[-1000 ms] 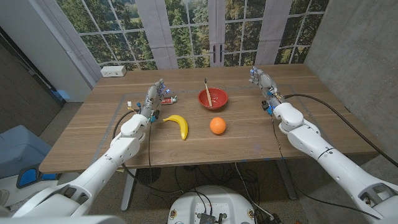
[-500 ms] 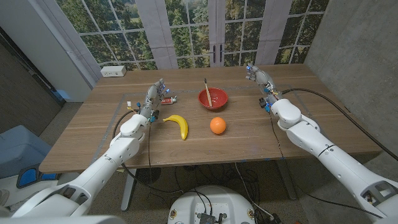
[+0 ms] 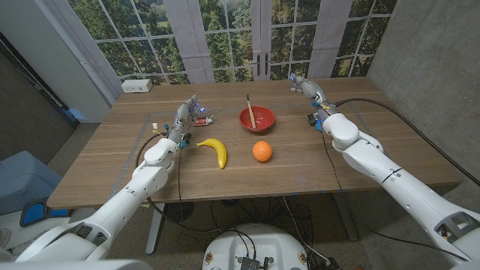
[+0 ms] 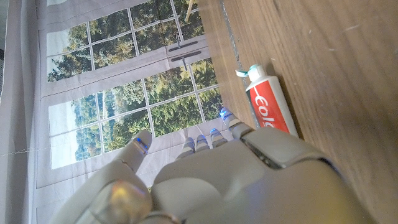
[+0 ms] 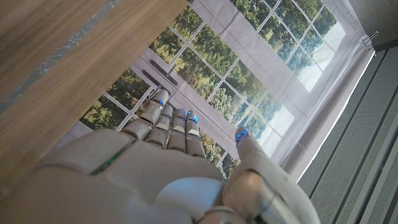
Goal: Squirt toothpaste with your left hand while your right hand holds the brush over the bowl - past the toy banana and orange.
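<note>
Right hand (image 3: 304,85) has swung toward bowl (image 3: 257,118).

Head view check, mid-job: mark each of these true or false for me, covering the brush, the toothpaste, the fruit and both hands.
1. The brush stands in the red bowl. True.
2. The left hand grips the toothpaste tube. False: the tube lies on the table just past the fingers, ungripped.
3. The toy banana lies to the robot's left of the orange. True.
4. The right hand holds the brush. False: it is empty, raised off to the bowl's right.
5. The orange sits inside the bowl. False: it rests on the table, nearer the robot than the bowl.
</note>
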Tool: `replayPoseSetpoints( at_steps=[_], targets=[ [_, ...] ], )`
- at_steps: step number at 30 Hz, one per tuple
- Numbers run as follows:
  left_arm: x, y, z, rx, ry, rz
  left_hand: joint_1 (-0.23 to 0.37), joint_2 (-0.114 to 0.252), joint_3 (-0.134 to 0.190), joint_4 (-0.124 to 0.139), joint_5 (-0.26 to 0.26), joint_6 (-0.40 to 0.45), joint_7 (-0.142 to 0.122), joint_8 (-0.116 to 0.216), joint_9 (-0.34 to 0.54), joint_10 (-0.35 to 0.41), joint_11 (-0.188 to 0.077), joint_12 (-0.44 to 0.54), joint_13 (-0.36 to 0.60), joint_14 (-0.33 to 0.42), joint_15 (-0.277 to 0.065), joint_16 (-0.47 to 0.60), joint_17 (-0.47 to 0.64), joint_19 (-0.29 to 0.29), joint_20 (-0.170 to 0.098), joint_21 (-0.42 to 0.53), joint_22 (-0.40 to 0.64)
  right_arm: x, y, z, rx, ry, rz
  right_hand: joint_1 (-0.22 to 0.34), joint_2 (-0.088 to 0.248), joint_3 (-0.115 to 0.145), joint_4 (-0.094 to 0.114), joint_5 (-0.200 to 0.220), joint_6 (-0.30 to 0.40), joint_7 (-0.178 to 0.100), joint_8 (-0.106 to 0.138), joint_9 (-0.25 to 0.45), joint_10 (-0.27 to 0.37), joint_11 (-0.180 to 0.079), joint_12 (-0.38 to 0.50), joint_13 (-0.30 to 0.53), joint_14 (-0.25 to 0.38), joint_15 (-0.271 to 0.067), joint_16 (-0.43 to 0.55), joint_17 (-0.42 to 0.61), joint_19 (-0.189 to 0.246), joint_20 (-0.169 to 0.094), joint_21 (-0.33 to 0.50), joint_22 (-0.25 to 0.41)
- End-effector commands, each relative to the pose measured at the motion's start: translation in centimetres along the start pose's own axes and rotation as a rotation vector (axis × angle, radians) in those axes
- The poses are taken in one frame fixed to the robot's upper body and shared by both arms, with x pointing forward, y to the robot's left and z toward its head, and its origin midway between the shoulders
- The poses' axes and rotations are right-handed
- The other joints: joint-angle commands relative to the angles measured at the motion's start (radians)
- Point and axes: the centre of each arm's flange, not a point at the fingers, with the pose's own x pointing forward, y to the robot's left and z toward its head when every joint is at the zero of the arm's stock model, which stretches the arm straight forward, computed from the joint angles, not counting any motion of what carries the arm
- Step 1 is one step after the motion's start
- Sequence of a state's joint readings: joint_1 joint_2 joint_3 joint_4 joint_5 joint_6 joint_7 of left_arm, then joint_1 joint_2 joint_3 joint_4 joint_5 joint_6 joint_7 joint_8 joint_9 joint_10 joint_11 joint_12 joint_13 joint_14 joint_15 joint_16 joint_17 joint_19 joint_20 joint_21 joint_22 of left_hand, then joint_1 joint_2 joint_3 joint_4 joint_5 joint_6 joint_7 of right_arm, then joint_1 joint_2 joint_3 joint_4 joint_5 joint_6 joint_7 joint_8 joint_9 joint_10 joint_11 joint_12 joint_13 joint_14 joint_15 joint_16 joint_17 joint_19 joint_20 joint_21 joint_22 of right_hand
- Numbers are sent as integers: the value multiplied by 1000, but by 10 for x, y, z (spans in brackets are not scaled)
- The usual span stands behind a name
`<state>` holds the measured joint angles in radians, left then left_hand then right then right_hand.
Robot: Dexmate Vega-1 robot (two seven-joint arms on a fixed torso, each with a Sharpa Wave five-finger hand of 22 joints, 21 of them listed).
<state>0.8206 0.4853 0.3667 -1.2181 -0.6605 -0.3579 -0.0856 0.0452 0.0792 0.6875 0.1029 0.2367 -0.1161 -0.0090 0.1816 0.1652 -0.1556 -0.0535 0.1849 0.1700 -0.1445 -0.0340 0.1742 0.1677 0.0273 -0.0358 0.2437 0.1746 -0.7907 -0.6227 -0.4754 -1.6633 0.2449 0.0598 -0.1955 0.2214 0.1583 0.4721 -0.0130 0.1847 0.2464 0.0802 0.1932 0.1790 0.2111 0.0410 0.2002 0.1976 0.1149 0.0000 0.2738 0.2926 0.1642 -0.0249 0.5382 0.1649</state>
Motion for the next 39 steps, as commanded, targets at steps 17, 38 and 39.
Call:
replayPoseSetpoints(
  at_steps=[17,38,39],
  targets=[
    [1,1,0,-2,-6,-4,-4,73,0,-7,1,5,3,1,5,8,-2,3,4,1,-16,4,3,6,-22,-6,3,16,20,29,-151,-23,55,24,0,6,-19,-3,12,-3,3,3,12,-7,10,5,8,1,6,-3,16,-2,-12,2],
    [0,1,-1,-7,-5,-6,-5,72,-1,-8,0,5,4,0,5,7,-1,2,4,0,-16,3,3,8,-23,-10,3,30,39,39,-215,-26,134,34,4,9,-30,-5,14,-3,3,3,13,-7,9,5,11,-2,7,-3,23,-1,-20,2],
    [0,0,-1,-8,-5,-6,-5,72,-1,-8,0,5,4,0,5,7,-1,2,4,0,-16,3,3,8,-23,-10,3,30,40,39,-217,-25,137,34,4,10,-30,-6,14,-3,3,3,14,-7,9,5,10,-1,7,-3,23,-1,-21,2]
  ],
)
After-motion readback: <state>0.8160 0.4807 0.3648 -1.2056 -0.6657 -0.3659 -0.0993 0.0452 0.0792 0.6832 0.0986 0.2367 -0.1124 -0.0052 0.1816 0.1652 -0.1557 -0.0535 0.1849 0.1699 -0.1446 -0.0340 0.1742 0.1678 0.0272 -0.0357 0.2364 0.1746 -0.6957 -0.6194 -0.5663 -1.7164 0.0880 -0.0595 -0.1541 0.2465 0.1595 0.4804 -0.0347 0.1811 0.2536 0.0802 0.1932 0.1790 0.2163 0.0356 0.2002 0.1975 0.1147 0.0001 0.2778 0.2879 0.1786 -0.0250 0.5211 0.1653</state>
